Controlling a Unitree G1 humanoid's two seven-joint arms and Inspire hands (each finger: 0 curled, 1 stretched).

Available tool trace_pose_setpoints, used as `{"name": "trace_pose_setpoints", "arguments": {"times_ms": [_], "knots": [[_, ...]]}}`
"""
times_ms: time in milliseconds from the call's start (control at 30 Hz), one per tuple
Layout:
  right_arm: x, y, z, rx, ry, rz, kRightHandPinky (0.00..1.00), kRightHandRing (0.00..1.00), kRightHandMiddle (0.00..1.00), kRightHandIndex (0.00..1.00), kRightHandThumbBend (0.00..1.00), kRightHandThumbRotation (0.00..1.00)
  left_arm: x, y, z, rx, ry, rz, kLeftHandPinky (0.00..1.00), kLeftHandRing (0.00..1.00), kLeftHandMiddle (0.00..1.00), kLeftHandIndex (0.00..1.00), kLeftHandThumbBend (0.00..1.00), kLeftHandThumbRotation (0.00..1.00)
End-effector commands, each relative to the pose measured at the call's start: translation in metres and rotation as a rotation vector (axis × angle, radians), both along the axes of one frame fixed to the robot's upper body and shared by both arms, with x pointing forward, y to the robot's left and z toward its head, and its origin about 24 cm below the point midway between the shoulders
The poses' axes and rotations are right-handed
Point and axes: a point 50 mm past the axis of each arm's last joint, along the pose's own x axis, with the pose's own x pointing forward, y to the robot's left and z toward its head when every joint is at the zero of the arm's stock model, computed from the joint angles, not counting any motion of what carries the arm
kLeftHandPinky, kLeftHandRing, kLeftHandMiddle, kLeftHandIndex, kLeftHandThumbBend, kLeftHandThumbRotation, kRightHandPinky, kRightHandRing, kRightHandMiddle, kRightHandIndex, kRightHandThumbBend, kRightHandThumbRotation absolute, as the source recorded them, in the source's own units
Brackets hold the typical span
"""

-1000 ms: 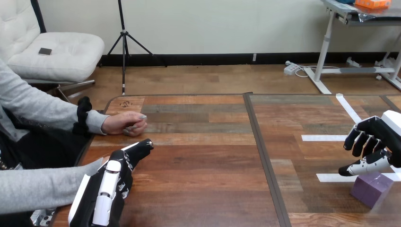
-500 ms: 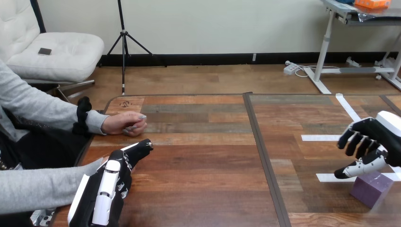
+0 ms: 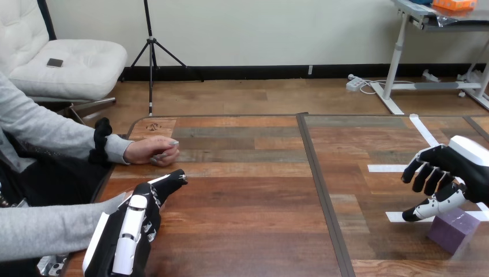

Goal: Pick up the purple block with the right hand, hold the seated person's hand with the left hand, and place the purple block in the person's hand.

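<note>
Nearest, the robot's left hand (image 3: 131,231) points forward at the brown wooden table's (image 3: 248,196) left edge, fingers straight and empty, the small purple cube block (image 3: 452,232) sits at right just beneath the right hand (image 3: 452,167), its fingers loosely spread and empty, and farther left the person's hand (image 3: 151,151) rests closed on the table.

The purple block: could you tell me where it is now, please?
In the head view, the purple block sits at the table's near right, beside white tape, just below the right hand.
</note>
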Motion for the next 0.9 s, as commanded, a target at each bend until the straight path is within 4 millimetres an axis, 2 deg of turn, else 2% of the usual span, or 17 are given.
{"name": "trace_pose_setpoints", "arguments": {"times_ms": [0, 867], "knots": [[0.013, -0.008, 0.044, -0.034, -0.113, 0.001, 0.49, 0.54, 0.57, 0.58, 1.00, 0.00, 0.016, -0.006, 0.022, -0.010, -0.126, -0.005, 1.00, 0.90, 0.84, 0.66, 0.20, 1.00], [0.012, -0.014, 0.055, -0.097, -0.036, 0.011, 0.55, 0.58, 0.61, 0.62, 1.00, 0.04, 0.018, -0.006, 0.021, -0.011, -0.133, -0.001, 1.00, 0.92, 0.83, 0.63, 0.19, 1.00]]}}
